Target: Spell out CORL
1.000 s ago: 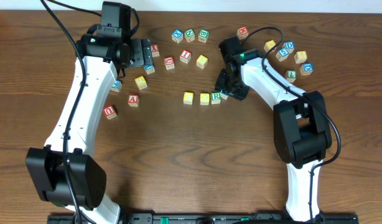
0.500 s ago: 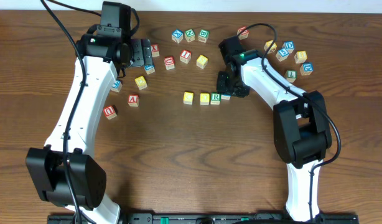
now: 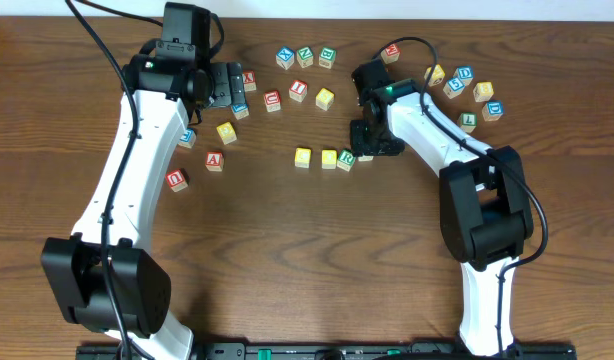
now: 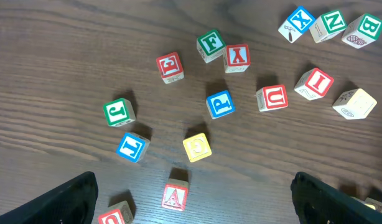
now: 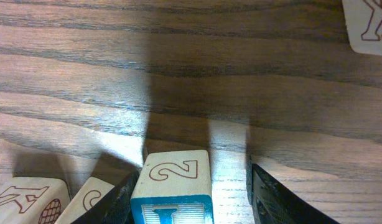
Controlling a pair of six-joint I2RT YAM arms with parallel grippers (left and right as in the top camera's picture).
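Dark wood-grain table (image 3: 287, 250) fills the overhead view, and the short row on it is what matters: a yellow cube (image 3: 303, 156), a second yellow cube (image 3: 329, 158) and the green R cube (image 3: 346, 158) lie side by side, the R cube slightly skewed. Just beside the R cube, on the side away from the yellow pair and roughly in line with the row's long axis, sits the blue-topped cube (image 3: 365, 155), under the right gripper (image 3: 371, 148). The left gripper (image 3: 230, 86) hangs well apart from the R cube among scattered spare cubes, so the right arm is plainly the nearer one. From the left wrist, the left gripper (image 4: 194, 202) has its jaws spread wide with nothing between them, above loose cubes only. From the right wrist, the blue-topped cube (image 5: 172, 183) stands between the jaws of the right gripper (image 5: 191, 202), seemingly against one finger (image 5: 110, 202) with a strip of bare wood before the other. The jaws are therefore apart around it, not clamped; its top letter is cut off by the frame edge. The next move looks like a slide of the blue-topped cube along the table, away from the R cube, without dragging the row. Compared with a second ago, the R cube has turned a little out of square and the right gripper has shifted slightly; the left arm has not moved.
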